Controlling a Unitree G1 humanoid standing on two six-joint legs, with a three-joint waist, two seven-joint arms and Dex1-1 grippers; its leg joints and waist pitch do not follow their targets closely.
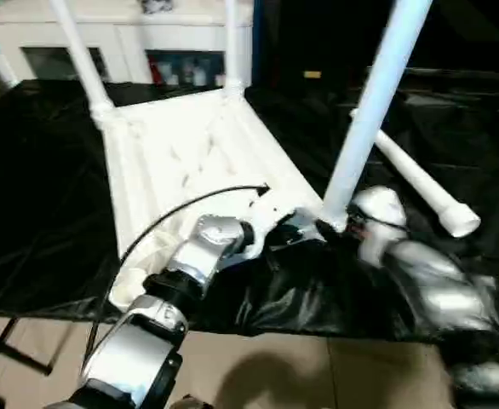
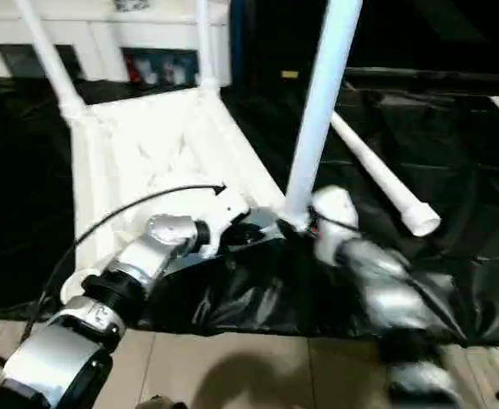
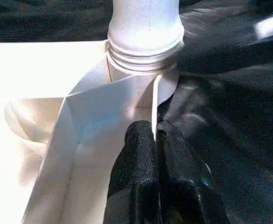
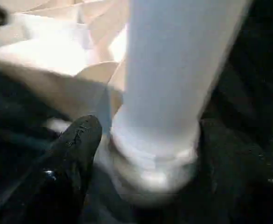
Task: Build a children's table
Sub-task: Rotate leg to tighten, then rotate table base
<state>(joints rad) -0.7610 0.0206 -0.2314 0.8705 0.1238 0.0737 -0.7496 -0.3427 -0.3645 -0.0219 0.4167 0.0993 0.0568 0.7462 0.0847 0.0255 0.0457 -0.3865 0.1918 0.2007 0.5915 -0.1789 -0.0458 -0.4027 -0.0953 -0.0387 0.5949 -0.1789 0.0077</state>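
Note:
The white table top (image 1: 190,153) lies upside down on black sheeting, ribbed side up. Two legs stand in its far corners, the left one (image 1: 79,51) and the right one (image 1: 232,43). A third leg (image 1: 377,94) leans in the near right corner socket (image 3: 146,60). A loose leg (image 1: 420,183) lies on the sheeting to the right. My left gripper (image 3: 156,133) is shut, pinching the top's thin rim just below that socket. My right gripper (image 4: 150,140) is open, one finger (image 4: 76,140) on each side of the leaning leg's base.
Black sheeting (image 1: 45,187) covers the work surface, and its front edge drops to a tiled floor (image 1: 275,366). A white cabinet (image 1: 122,43) with glass doors stands behind. A black cable (image 1: 181,209) loops over my left forearm. A dark metal frame (image 1: 2,349) shows at bottom left.

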